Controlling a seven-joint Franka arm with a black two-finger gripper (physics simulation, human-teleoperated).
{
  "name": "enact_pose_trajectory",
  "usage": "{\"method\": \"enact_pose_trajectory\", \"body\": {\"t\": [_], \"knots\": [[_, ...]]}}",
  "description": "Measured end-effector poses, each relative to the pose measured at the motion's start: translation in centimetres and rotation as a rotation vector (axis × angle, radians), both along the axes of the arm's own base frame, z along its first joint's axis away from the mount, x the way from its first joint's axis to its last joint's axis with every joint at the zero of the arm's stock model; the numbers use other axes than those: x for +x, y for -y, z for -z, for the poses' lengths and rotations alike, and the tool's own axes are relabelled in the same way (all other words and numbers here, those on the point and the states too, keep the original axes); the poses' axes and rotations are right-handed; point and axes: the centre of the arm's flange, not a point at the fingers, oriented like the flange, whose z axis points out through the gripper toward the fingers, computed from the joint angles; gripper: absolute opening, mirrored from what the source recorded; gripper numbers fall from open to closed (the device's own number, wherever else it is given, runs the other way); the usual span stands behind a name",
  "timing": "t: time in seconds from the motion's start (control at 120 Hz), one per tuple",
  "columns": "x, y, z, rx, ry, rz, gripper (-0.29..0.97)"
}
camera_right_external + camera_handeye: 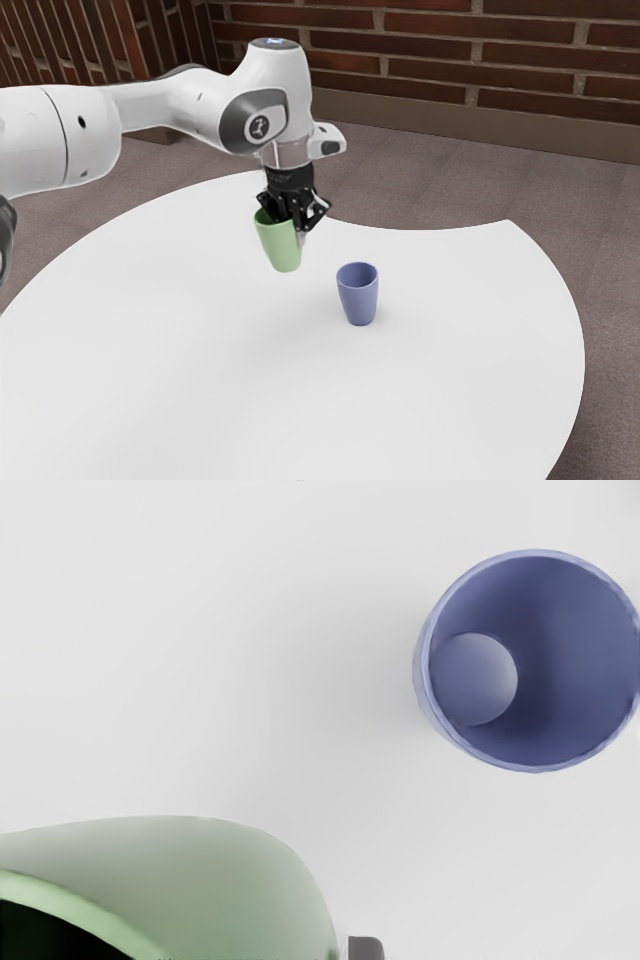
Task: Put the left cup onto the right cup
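a: where's the claw?

b: the claw hangs fingers-down from the white arm, over the middle of the table. it's clenched on the green cup, grasping it by the rim on the side toward the exterior view's right.

a: so the cup is off the table?

b: yes, it hangs in the air, mouth up and a little tilted, touching nothing but the claw. in the wrist view the green cup is a big blurred shape right under the hand.

a: and the other one?

b: the blue cup stands upright on the table, lower, nearer, and toward the exterior view's right of the green one. they're close but apart. in the wrist view the blue cup shows its open mouth and empty bottom, with bare table between the two.

a: anything farther out?

b: a brownish floor around the round table, and a brick wall at the far side.
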Motion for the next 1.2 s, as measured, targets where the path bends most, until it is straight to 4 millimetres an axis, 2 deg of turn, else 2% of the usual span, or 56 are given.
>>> {"method": "enact_pose_trajectory", "body": {"t": [0.175,0.458,1.025,1.2], "knots": [[0.5,2.2,-1.3,0.005,0.009,0.037,-0.1],[1.6,4.7,-1.5,0.009,0.001,0.073,-0.1],[4.1,5.8,-0.7,0.004,-0.009,0.08,-0.1],[4.9,6.1,0.2,0.002,-0.021,0.082,-0.1]]}}
